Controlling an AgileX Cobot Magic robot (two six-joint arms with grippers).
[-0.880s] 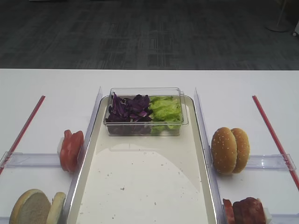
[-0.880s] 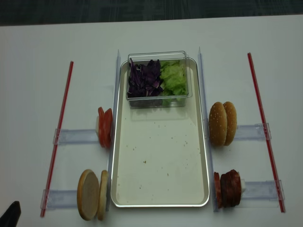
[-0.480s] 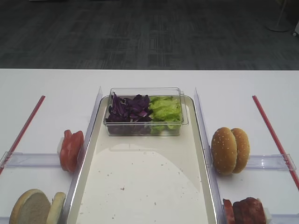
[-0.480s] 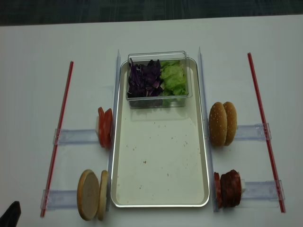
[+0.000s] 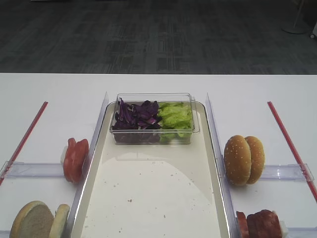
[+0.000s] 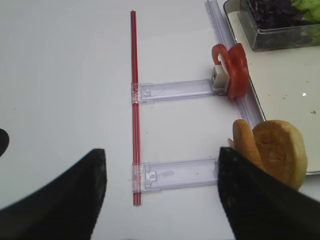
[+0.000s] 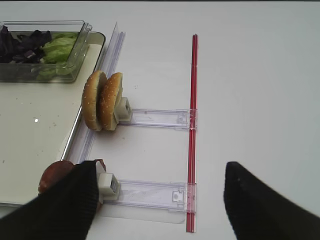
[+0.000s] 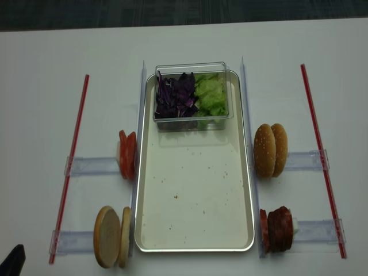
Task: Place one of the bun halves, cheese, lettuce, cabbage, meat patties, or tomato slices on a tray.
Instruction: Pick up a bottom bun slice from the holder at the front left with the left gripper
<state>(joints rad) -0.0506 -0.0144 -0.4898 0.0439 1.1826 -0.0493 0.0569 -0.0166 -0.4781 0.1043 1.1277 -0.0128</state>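
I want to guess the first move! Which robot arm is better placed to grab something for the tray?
Probably the left. Its open left gripper is right beside the plain bun halves, with the tomato slices just beyond. The right gripper is also open, near the meat patties, so it's close. The tray holds only the salad box.

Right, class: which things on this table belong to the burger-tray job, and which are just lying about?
Belong to the job:
tray
seeded buns
plain bun halves
tomato slices
meat patties
purple cabbage
lettuce

Just lying about:
red strips
clear holder rails
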